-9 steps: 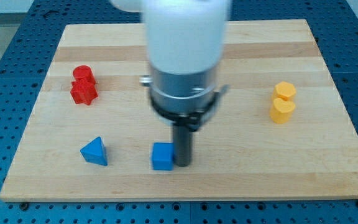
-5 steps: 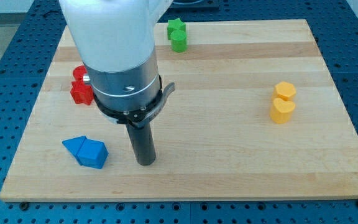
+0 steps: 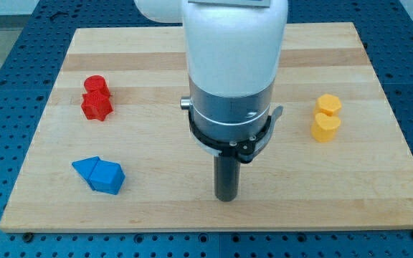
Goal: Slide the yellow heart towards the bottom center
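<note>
The yellow heart point(image 3: 325, 127) lies at the view's right, touching a yellow hexagon-like block point(image 3: 328, 105) just above it. My tip point(image 3: 226, 196) rests on the wooden board point(image 3: 378, 193) near the bottom centre. It is well to the left of and below the yellow heart, not touching any block.
Two blue blocks, a triangle point(image 3: 87, 170) and a cube point(image 3: 108, 177), sit pressed together at the bottom left. Two red blocks point(image 3: 95, 98) sit at the upper left. The arm's white body hides the board's top centre.
My tip first pushed the blue cube left against the blue triangle, then moved right to the bottom centre. The arm now covers the green blocks at the top. The yellow blocks have not moved.
</note>
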